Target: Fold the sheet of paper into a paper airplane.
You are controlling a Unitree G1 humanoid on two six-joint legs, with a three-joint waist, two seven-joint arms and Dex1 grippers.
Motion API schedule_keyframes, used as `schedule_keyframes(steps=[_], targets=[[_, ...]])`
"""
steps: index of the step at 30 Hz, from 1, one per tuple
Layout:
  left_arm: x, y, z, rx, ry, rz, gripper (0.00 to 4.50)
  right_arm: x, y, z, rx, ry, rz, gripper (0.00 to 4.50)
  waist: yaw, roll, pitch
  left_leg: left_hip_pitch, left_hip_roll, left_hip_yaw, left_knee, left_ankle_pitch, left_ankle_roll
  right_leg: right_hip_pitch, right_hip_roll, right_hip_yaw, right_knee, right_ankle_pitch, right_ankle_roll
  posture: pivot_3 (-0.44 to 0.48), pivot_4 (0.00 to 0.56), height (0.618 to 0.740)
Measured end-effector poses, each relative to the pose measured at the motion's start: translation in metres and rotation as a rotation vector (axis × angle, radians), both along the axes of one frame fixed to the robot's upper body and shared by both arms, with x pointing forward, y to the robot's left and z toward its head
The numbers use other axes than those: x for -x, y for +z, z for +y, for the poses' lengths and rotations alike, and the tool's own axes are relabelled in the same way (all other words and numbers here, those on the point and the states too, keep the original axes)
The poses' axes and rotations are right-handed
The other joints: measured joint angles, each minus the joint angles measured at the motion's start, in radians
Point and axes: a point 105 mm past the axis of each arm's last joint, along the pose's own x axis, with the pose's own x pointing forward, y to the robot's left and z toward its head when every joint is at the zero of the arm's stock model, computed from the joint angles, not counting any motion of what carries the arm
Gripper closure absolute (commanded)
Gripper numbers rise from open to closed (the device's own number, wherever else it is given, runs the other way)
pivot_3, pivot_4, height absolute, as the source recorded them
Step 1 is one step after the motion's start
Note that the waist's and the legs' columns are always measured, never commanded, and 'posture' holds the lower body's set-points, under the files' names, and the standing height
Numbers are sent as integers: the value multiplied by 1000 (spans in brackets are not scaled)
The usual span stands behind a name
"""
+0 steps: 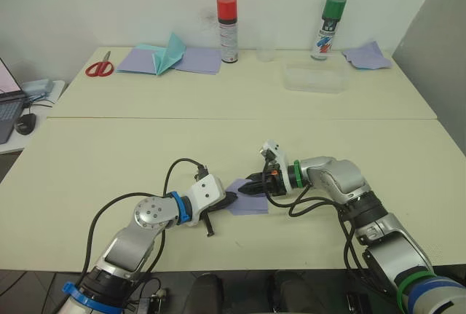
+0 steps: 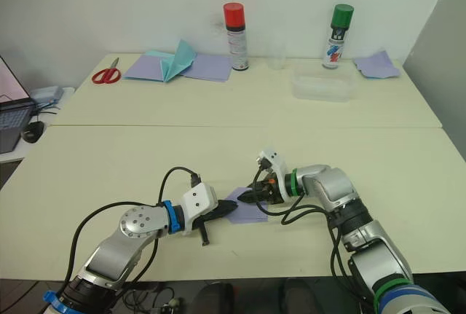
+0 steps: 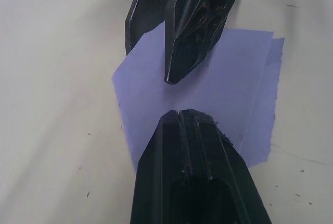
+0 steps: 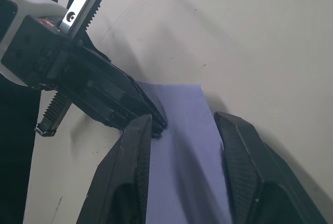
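The sheet of paper point(image 1: 253, 205) is lavender, folded down to a small rectangle, and lies flat near the table's front edge. My left gripper point(image 1: 231, 198) is shut, and its tip rests on the paper's left part point(image 3: 234, 89). My right gripper point(image 1: 246, 185) comes in from the right and is open. Its two fingertips stand over the sheet point(image 4: 182, 141), one on each side of a strip of it. The tips of both grippers almost meet above the paper. The paper airplane lies at the back left.
At the back left lie red scissors point(image 1: 100, 67), flat lavender sheets point(image 1: 198, 60) and a teal pointed paper shape point(image 1: 169, 55). A red-capped can point(image 1: 228, 30), a green-capped can point(image 1: 328, 28), a clear tub point(image 1: 314, 78) and a lavender scrap point(image 1: 366, 55) stand farther right.
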Motion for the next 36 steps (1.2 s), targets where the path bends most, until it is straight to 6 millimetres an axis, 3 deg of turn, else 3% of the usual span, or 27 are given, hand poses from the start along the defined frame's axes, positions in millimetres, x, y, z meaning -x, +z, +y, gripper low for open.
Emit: schedule_keyframes(steps=[3,9,27,31,36], targets=[[0,0,0,1,1,0,4500,-2,2,2,5,7,-10,2544,0,0,0,0,0,0,0,0,0,0,0,0,0,0,0,0,150,740],[-1,0,0,1,2,-1,4500,-1,3,3,5,23,-10,4486,0,0,0,0,0,0,0,0,0,0,0,0,0,0,0,0,150,740],[-2,0,-1,3,0,-2,4500,5,7,5,27,103,-137,4486,1,0,0,0,-1,0,0,0,0,0,0,0,1,0,0,0,150,740],[-2,-1,-1,3,0,-1,4500,5,9,4,20,100,-159,3574,1,0,0,0,0,0,0,0,0,0,0,0,1,0,1,0,150,740],[-2,0,-1,3,-1,-3,4500,-1,10,1,16,61,-164,1693,1,0,0,0,0,1,0,0,1,1,0,0,1,0,0,0,150,740]])
